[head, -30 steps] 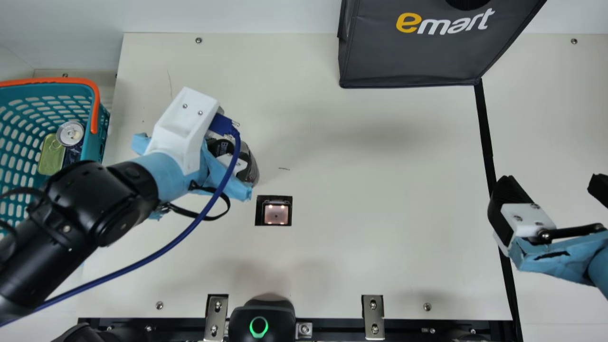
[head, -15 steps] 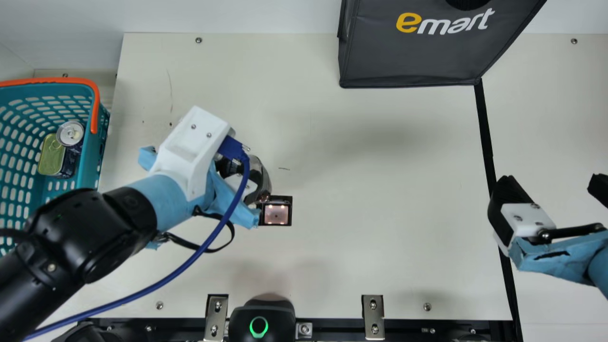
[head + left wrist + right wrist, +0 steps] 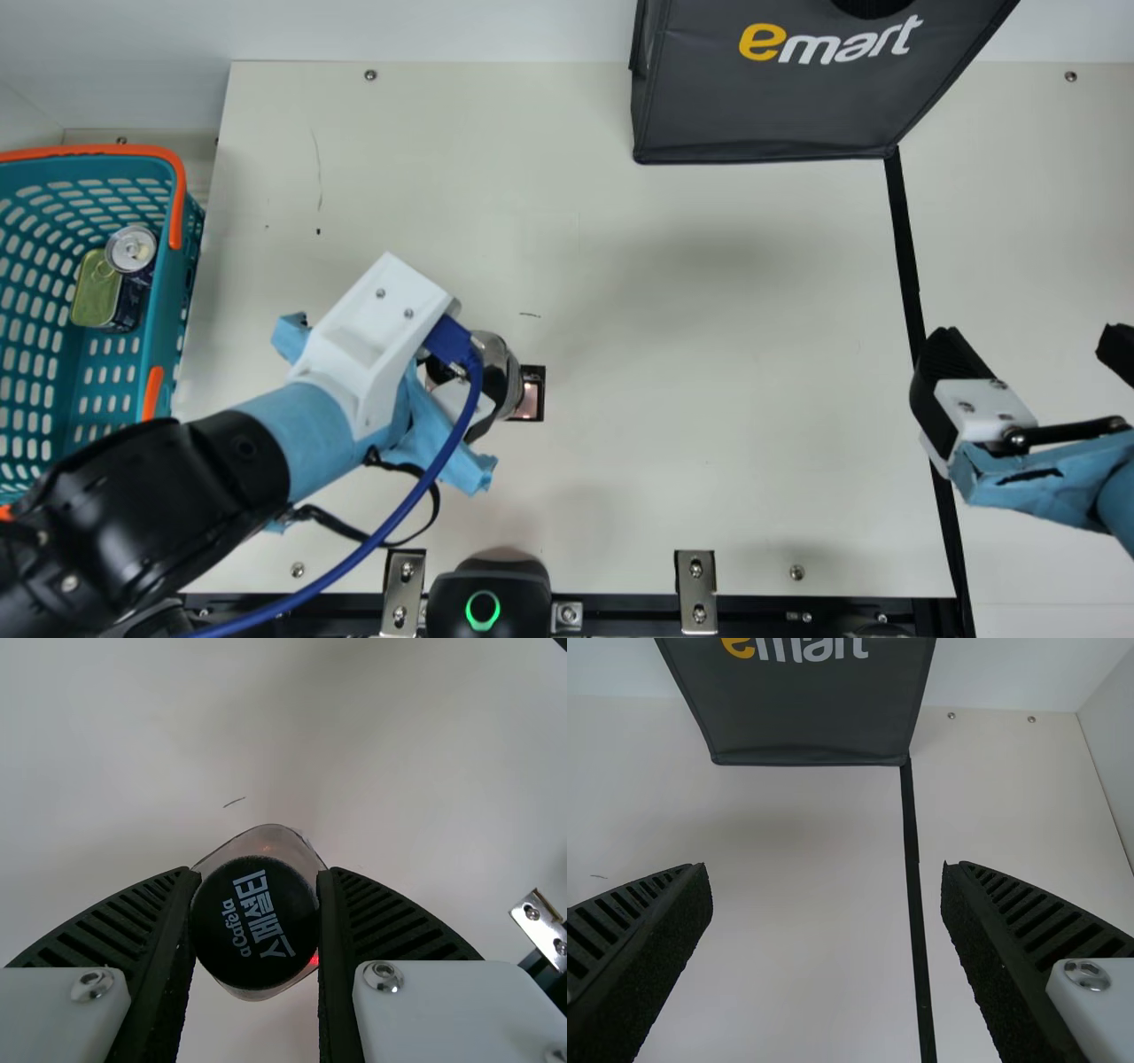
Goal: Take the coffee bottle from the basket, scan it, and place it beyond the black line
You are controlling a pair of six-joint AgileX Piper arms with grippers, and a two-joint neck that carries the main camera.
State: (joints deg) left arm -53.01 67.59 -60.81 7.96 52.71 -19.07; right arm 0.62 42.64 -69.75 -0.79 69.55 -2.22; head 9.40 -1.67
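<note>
In the main view my left gripper [image 3: 469, 399] is at the left edge of the scanner window [image 3: 530, 399], shut on the coffee bottle [image 3: 507, 377], which partly covers that window. The left wrist view shows the bottle's black cap [image 3: 255, 921] pinched between both fingers of my left gripper [image 3: 255, 917], with red light beside it. At the right of the main view my right gripper [image 3: 1028, 354] stands open over the black line [image 3: 905, 248]. Seen from the right wrist, the fingers of my right gripper [image 3: 827, 895] are wide apart, the black line [image 3: 914, 877] between them.
The teal basket [image 3: 164, 310] with an orange handle stands at the left, holding a can [image 3: 131, 249] and a tin [image 3: 96, 291]. A dark bag [image 3: 762, 106] sits at the back. A black device with a green ring [image 3: 483, 610] is at the front edge.
My left arm has moved toward the front edge and slightly right, carrying the bottle from behind and left of the scanner window to partly over it. The right arm has kept still.
</note>
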